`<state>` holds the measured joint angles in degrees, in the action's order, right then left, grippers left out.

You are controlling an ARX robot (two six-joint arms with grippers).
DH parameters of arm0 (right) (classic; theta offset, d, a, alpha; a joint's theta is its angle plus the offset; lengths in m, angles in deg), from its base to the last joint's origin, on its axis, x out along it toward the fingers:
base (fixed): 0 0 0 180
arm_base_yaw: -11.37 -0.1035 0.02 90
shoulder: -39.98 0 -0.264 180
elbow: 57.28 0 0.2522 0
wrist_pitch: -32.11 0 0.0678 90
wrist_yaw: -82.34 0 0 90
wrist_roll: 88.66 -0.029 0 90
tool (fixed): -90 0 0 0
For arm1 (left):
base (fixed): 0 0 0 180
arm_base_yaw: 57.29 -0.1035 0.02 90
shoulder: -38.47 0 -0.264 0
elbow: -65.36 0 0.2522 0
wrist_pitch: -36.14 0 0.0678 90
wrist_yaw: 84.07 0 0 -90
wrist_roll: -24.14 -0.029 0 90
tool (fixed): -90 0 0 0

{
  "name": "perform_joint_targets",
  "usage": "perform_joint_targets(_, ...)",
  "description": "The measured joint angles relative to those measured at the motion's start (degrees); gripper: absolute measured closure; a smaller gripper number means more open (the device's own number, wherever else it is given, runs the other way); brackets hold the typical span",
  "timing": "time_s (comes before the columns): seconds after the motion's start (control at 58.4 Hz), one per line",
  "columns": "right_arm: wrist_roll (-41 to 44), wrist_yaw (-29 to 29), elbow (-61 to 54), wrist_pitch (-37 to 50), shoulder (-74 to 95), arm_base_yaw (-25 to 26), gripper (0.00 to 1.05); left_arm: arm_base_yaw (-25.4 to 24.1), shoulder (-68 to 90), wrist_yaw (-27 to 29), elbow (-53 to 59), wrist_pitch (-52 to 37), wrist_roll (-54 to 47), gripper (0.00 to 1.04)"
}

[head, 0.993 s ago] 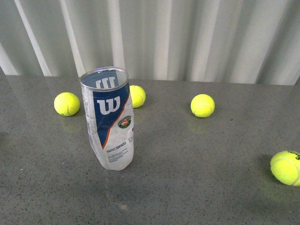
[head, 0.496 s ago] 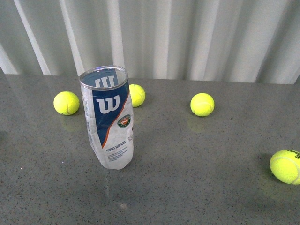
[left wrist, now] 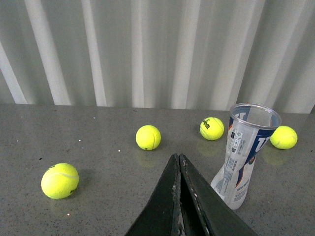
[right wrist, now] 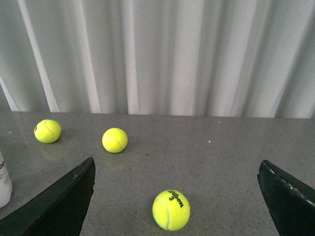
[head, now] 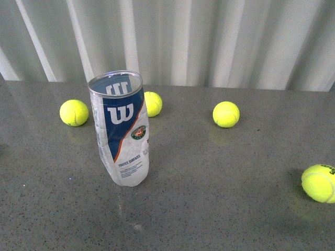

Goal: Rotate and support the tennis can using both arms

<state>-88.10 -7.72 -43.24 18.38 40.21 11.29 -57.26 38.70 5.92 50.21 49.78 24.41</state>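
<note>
The tennis can (head: 122, 130) stands upright on the grey table, a dented clear tube with a blue-and-white label, white W logo and silver rim, open end up. Neither arm shows in the front view. The left wrist view has the tennis can (left wrist: 244, 155) standing beside and slightly beyond my left gripper (left wrist: 177, 156), whose black fingers are shut together with nothing between them, apart from the can. My right gripper (right wrist: 176, 164) is open wide, its fingers (right wrist: 69, 196) far apart, with only a sliver of the tennis can (right wrist: 4, 179) at the picture's edge.
Tennis balls lie on the table (head: 220, 188): one (head: 74, 112) left of the can, one (head: 153, 103) behind it, one (head: 226, 114) at mid-right, one (head: 319, 183) at the right edge. A ball (right wrist: 171, 210) marked 3 lies between the right fingers. A pale curtain (head: 209, 36) hangs behind.
The can and balls sit slightly higher in the front view than a second ago, a small shift of the whole scene. Nothing has been taken hold of.
</note>
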Motion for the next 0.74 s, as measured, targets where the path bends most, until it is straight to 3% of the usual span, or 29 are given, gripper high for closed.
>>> perform_joint_targets(0.086, 0.0, 0.0, 0.0, 0.0, 0.0, 0.0, 0.07, 0.0, 0.0, 0.0, 0.0, 0.0, 0.0, 1.00)
perform_joint_targets(0.24, 0.0, 0.0, 0.0, 0.0, 0.0, 0.0, 0.07, 0.0, 0.0, 0.0, 0.0, 0.0, 0.0, 0.67)
perform_joint_targets(0.599, 0.0, 0.0, 0.0, 0.0, 0.0, 0.0, 0.07, 0.0, 0.0, 0.0, 0.0, 0.0, 0.0, 0.06)
perform_joint_targets(0.736, 0.0, 0.0, 0.0, 0.0, 0.0, 0.0, 0.07, 0.0, 0.0, 0.0, 0.0, 0.0, 0.0, 0.07)
